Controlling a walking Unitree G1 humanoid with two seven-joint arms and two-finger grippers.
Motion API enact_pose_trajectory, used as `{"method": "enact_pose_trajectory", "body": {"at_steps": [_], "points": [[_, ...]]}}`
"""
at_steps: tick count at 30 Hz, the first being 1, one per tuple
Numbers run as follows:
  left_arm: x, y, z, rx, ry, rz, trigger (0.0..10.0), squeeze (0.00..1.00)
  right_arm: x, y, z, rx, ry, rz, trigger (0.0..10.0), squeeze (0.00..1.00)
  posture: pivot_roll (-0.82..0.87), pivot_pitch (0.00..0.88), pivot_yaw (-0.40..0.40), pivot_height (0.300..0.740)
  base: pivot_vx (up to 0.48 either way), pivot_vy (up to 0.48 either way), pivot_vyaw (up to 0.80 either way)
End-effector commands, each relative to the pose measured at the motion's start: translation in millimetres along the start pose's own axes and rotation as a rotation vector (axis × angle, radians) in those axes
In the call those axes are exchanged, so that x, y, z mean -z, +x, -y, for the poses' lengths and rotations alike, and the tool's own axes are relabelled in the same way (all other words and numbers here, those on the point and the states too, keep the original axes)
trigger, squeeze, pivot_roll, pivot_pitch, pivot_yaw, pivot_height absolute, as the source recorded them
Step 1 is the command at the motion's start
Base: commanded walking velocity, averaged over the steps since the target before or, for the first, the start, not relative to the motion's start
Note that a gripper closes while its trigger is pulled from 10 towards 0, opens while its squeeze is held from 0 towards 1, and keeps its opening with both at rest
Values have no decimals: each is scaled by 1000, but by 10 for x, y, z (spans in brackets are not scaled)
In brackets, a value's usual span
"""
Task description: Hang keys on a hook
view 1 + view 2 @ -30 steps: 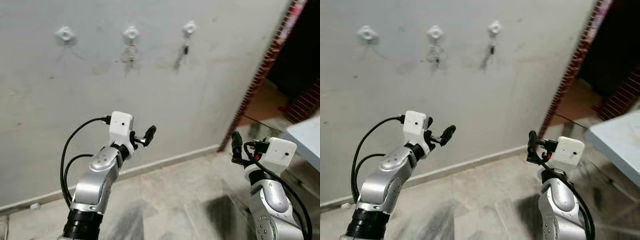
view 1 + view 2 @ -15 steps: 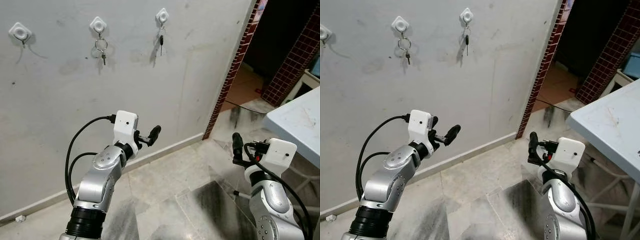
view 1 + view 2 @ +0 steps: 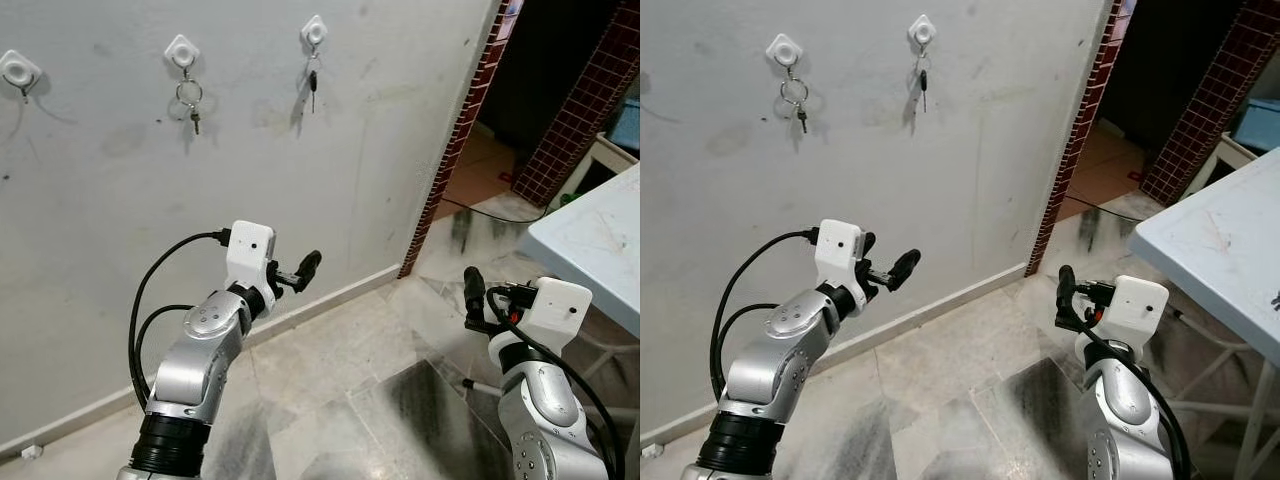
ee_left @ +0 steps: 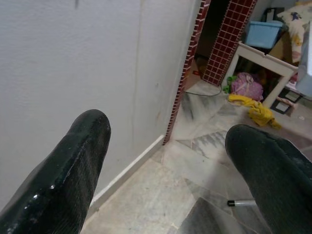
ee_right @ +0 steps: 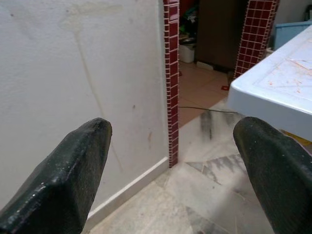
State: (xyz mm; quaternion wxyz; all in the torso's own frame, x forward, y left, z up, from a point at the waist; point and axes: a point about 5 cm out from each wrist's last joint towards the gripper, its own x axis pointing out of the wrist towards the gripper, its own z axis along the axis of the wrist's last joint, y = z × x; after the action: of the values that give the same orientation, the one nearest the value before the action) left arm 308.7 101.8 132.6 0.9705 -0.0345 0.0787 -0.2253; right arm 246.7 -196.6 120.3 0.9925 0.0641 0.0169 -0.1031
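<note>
Three white hooks are fixed high on the grey wall: a bare one point(image 3: 20, 72), a middle one point(image 3: 182, 50) with a key ring point(image 3: 187, 100) hanging from it, and a right one point(image 3: 314, 30) with a single dark key point(image 3: 312, 88). My left gripper point(image 3: 292, 270) is raised in front of the wall, well below the hooks, open with nothing between its fingers point(image 4: 73, 161). My right gripper point(image 3: 476, 300) is held low at the right, near the doorway, open and holding nothing, its fingers point(image 5: 68, 170) wide apart.
A red brick door edge point(image 3: 465, 130) borders the wall on the right, with a dark room beyond. A pale blue table point(image 3: 1210, 240) juts in from the right. Marble floor tiles point(image 3: 340, 370) lie below, with a skirting along the wall. Clutter and a blue bin point(image 4: 263, 31) sit past the doorway.
The camera has swung right: hooks and wall slid left in the picture and the table came further into view. Both arms have swung with the camera, grippers still open.
</note>
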Motion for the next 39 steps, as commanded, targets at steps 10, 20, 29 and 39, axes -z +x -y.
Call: {"method": "enact_pose_trajectory", "body": {"at_steps": [10, 20, 29, 39], "points": [[-21, 12, 27, 25, -4, 10, 10000, 0, -18, -6, 8, -1, -5, 6, 10000, 0, 36, 20, -41, 740, 0, 0, -717], [-24, 13, 28, 28, -3, 10, 10000, 0, -17, -9, 8, 2, -5, 7, 10000, 0, 36, 21, -40, 740, 0, 0, 0], [-26, 19, 21, 28, 1, 9, 10000, 0, -17, 3, 2, -2, -3, 8, 10000, 0, 39, 20, -39, 740, 0, 0, -558], [-35, 27, 26, 31, 1, 11, 10000, 0, -15, 10, -1, -1, -3, 6, 10000, 0, 38, 17, -38, 740, 0, 0, -800]]}}
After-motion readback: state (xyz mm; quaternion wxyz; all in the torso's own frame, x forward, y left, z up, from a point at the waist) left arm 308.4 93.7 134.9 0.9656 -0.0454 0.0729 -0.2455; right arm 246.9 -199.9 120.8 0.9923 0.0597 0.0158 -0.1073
